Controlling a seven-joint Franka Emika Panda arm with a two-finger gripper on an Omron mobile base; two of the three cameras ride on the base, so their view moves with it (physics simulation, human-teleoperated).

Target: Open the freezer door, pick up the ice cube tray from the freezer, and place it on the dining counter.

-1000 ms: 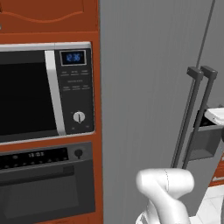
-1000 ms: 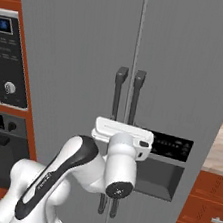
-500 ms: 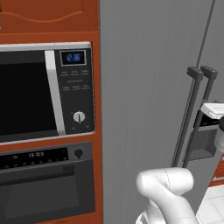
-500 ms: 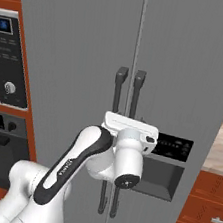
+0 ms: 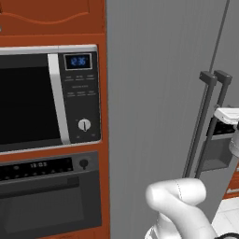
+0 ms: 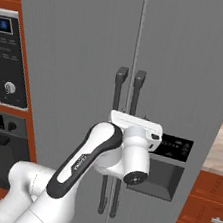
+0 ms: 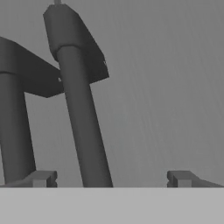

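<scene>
Two dark bar handles stand side by side at the middle seam of the tall grey freezer, and the freezer door carrying the right-hand bar is shut, flush with its neighbour. In the hand view, one handle rises between the tips of the tool, closer to the left finger than to the right finger; the second bar stands just outside the left tip. The fingers are spread wide apart, on either side of the bar and touching nothing, with the flat grey door face close behind.

From the right base camera, the white arm bends up from the lower left and its wrist sits directly in front of the handles at about mid-height, hiding the fingers from that side. A black control panel and a recessed dispenser sit on the right-hand door just beside the wrist. From the left base camera, the same pair of handles appears near the right edge, with the arm's elbow low in front of the door.

To the freezer's left, an orange-red cabinet holds a microwave showing a blue clock, with a black oven beneath it. Orange-red drawers stand to the freezer's right.
</scene>
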